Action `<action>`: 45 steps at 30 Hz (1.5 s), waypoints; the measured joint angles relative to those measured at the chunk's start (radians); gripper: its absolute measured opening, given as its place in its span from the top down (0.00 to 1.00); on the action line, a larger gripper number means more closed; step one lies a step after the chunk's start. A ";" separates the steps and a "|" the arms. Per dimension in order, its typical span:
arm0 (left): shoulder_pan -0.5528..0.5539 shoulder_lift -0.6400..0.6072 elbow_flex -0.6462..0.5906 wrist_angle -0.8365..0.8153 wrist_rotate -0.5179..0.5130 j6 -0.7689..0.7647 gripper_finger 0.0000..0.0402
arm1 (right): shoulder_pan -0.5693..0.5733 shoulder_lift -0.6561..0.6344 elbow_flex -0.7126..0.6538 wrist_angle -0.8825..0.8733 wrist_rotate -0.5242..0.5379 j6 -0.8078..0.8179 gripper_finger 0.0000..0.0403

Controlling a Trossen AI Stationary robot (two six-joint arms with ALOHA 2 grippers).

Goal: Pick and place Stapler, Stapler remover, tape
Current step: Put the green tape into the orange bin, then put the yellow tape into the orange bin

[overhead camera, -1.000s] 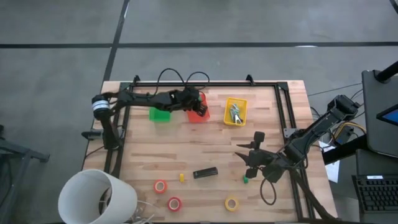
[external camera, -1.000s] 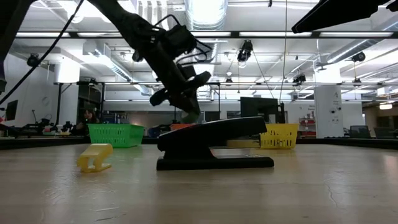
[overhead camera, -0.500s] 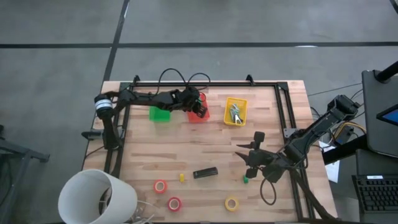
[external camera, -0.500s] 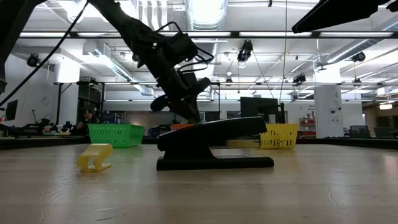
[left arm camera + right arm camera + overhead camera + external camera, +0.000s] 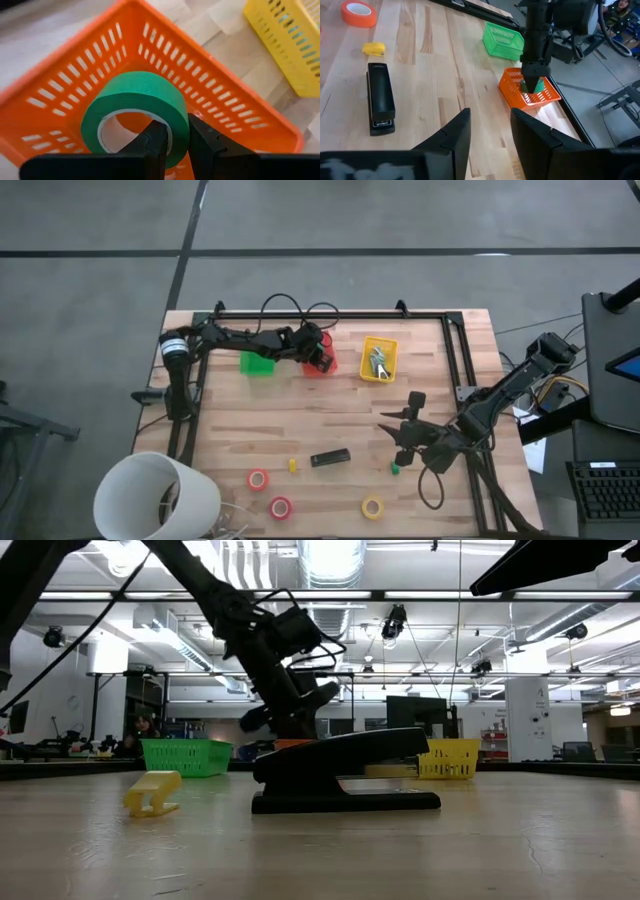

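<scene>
My left gripper hangs over the orange basket at the far middle, shut on a green tape roll. The black stapler lies flat near the front edge. Beside it rests a small yellow claw-shaped piece, which looks like a stapler remover. Two red-orange tape rolls and a yellow one lie flat along the near edge. My right gripper waits open above the table's right near part, holding nothing. My left gripper pinches the green roll's wall with one finger inside the ring's hole and the other outside. The fingers slant down from the table's left side. The roll stands on edge over the inside of the basket; whether it touches the floor, I cannot tell.
A green basket stands left of the orange one. To its right a yellow basket holds silvery metal pieces. A tiny green piece lies near my right gripper. A white bucket stands off the near left corner.
My left gripper has sunk toward the orange basket with the green tape roll still in its hold, tipping slightly further down. My right arm has kept still.
</scene>
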 joint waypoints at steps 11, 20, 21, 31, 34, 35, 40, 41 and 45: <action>0.000 0.000 0.009 0.001 -0.028 0.014 0.67 | 0.000 0.000 -0.002 0.000 0.000 0.000 0.69; -0.007 -0.021 0.037 0.006 -0.035 0.032 0.52 | 0.000 0.000 -0.002 -0.001 -0.001 0.000 0.69; -0.011 -0.029 0.037 0.003 -0.034 0.032 0.52 | 0.000 0.000 -0.002 -0.001 -0.005 0.000 0.69; -0.158 -0.075 0.035 0.119 -0.029 0.075 0.51 | -0.001 0.015 -0.002 0.014 -0.388 0.060 0.66; -0.232 -0.077 0.035 0.218 -0.039 0.084 0.52 | 0.000 0.048 -0.002 0.049 -0.494 0.103 0.65; -0.256 -0.077 0.035 0.252 -0.040 0.089 0.52 | 0.000 0.067 -0.002 0.072 -0.519 0.110 0.65; -0.383 -0.077 0.034 0.410 -0.044 0.129 0.51 | 0.000 0.181 0.005 0.156 -0.634 0.155 0.60; -0.409 -0.077 0.032 0.439 -0.047 0.139 0.52 | 0.000 0.207 0.011 0.157 -0.647 0.169 0.58; -0.503 -0.077 0.032 0.537 -0.092 0.203 0.51 | 0.000 0.301 0.046 0.155 -0.720 0.211 0.52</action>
